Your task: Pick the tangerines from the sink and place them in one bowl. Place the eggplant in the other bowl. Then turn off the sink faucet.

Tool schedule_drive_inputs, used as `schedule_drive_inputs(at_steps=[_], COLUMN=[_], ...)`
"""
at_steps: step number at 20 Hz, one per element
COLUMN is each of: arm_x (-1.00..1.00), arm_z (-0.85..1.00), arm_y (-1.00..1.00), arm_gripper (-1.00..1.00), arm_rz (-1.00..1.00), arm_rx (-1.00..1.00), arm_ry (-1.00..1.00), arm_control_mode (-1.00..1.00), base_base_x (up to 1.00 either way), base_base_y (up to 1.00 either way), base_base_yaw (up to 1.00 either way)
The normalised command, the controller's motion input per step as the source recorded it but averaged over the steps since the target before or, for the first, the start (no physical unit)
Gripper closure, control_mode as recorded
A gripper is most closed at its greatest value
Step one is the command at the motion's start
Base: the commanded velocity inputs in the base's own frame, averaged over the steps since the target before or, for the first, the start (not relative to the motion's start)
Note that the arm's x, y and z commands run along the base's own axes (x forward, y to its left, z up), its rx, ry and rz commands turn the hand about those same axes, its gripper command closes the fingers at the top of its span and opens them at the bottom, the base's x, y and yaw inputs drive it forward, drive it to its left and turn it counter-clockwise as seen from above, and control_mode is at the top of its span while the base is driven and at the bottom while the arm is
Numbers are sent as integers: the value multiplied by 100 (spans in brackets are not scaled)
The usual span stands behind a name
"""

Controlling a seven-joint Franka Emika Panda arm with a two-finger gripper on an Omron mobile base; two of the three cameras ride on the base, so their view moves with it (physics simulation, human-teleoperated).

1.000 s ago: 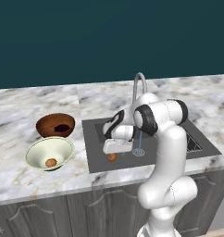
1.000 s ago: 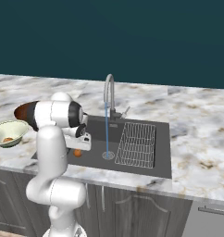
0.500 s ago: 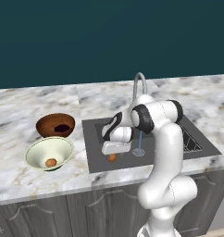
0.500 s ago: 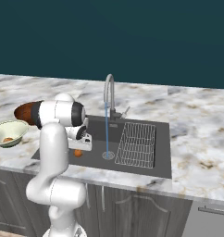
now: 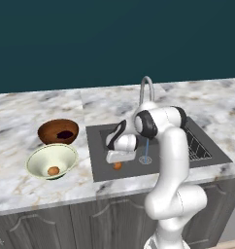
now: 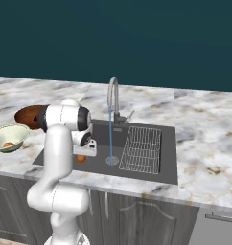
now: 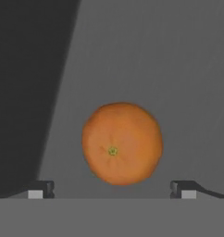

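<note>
One tangerine (image 7: 122, 143) lies on the floor of the dark sink (image 5: 102, 146), near its front edge. My gripper (image 7: 112, 190) hangs open right above it, one fingertip on each side and not touching it. In the base views the gripper (image 5: 120, 158) points down over that tangerine (image 5: 117, 166). A second tangerine (image 5: 53, 170) rests inside the pale bowl (image 5: 36, 164). The dark eggplant (image 5: 66, 134) lies in the reddish-brown bowl (image 5: 47, 129). The faucet (image 6: 113, 95) runs, dropping a thin stream of water to the drain (image 6: 111, 160).
A wire rack (image 6: 141, 148) fills the sink's right side. Both bowls stand on the marble counter (image 5: 22, 116) left of the sink. The sink's left wall (image 7: 26, 92) is close beside the fruit.
The hand has dropped a little lower toward the tangerine in the sink. The jaws stay wide open.
</note>
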Motion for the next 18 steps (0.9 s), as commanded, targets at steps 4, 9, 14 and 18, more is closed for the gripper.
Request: schedule_drive_inputs(at_steps=[4, 9, 14, 18], arm_x=[21, 18, -5, -29], arm_z=[-18, -20, -14, -5], arm_y=[0, 0, 0, 4], arm_gripper=[-100, -100, -100, 100], arm_rz=[0, 0, 0, 0], arm_rx=[0, 0, 0, 0], arm_ry=[-3, -3, -4, -1], arm_control_mode=[-100, -100, -100, -100], base_base_x=[0, 0, 0, 0], base_base_y=[0, 0, 0, 0], base_base_yaw=[0, 0, 0, 0])
